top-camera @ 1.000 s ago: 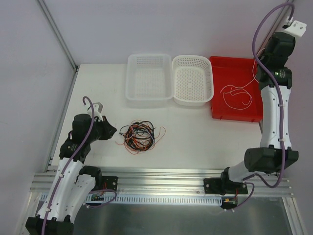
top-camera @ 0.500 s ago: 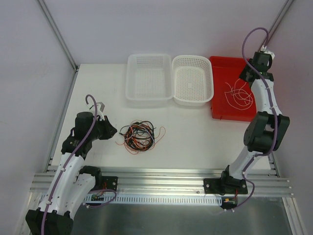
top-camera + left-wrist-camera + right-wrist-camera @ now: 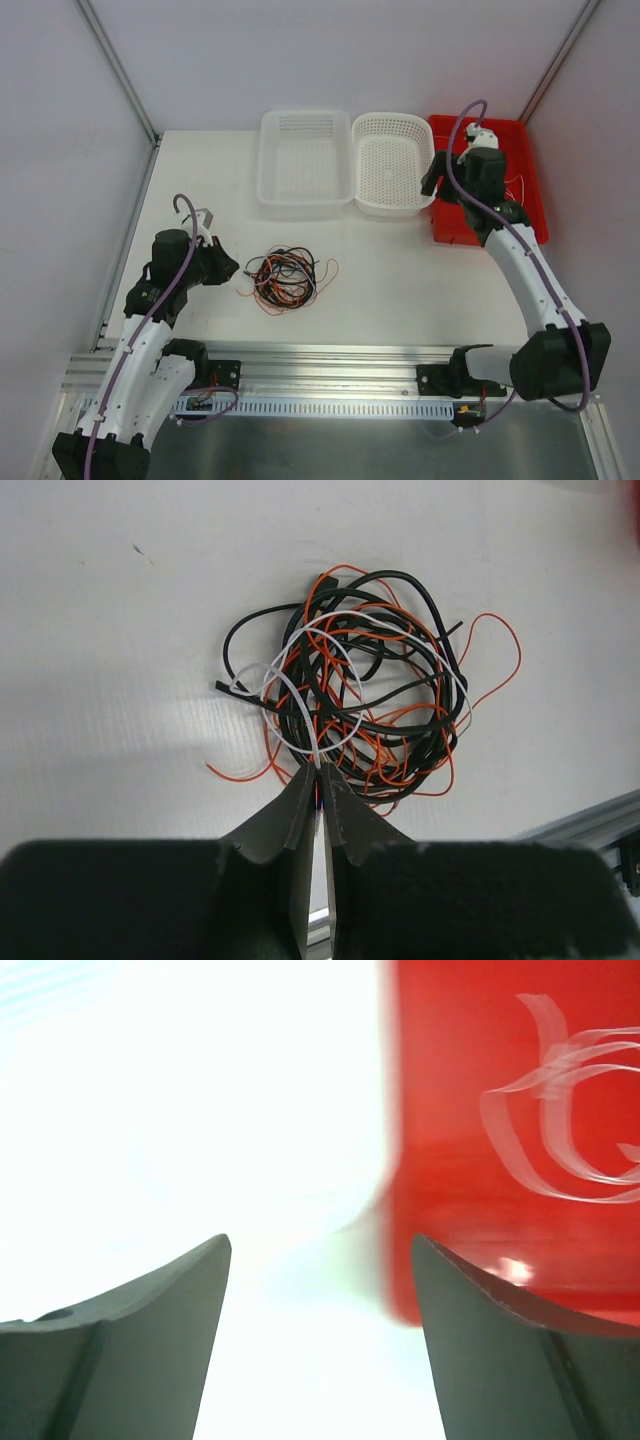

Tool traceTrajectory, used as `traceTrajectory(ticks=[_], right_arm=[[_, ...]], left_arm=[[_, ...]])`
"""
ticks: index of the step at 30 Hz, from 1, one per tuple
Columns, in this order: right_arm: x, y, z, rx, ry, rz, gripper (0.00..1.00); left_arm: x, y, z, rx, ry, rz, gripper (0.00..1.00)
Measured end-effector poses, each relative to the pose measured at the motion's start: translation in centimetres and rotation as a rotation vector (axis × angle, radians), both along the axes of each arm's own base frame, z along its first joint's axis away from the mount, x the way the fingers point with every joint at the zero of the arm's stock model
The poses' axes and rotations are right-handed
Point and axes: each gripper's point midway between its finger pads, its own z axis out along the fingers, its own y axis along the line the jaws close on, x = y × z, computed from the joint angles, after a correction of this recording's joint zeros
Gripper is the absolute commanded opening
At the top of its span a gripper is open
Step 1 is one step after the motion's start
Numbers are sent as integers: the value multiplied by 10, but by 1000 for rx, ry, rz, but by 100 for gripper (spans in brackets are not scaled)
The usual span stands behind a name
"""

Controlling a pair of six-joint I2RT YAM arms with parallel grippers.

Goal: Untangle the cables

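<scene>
The cables (image 3: pixel 290 278) lie as a tangle of black, orange-red and white wires on the white table, left of centre. My left gripper (image 3: pixel 232 268) sits at the tangle's left edge. In the left wrist view its fingers (image 3: pixel 300 810) are pressed together, with a white cable (image 3: pixel 300 695) of the tangle (image 3: pixel 385 705) running into their tips. Over the left rim of the red bin (image 3: pixel 450 130) hangs my right gripper (image 3: pixel 432 180), open with nothing between its fingers (image 3: pixel 150 1300). A separate white cable (image 3: pixel 560 1110) lies blurred in the red bin (image 3: pixel 460 1210).
A clear mesh basket (image 3: pixel 305 114) and a white oval basket (image 3: pixel 395 118) stand side by side at the back, left of the red bin. The aluminium rail (image 3: pixel 330 355) with the arm bases runs along the near edge.
My right gripper has opened and let the white cable drop into the red bin. The right arm swung from the far right towards the bin's left rim. The left arm stayed put.
</scene>
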Motion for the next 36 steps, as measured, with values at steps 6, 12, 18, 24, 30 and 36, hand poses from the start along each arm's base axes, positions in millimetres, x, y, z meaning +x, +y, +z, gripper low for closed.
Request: traceTrajectory(ticks=[6,12,18,24,30,36], right_arm=[[-66,110,2,99,-44,358,73],[-123,169,-29,208,35,521,64],[-145,213,-28,293,31,615,56],[-153,258,-23,372,0,709,50],[-172,297,-37,427,53,790,45],[-179,316,-52,470,95,801,43]], left_arm=[[-2,-10,18,-43,-33,-51,5],[-8,-36,92,-168,-174,-173,5],[-28,-63,141,-272,-236,-297,5],[-49,-91,156,-324,-211,-411,5],[-53,-106,148,-324,-156,-441,5],[-56,-114,145,-324,-134,-444,5]])
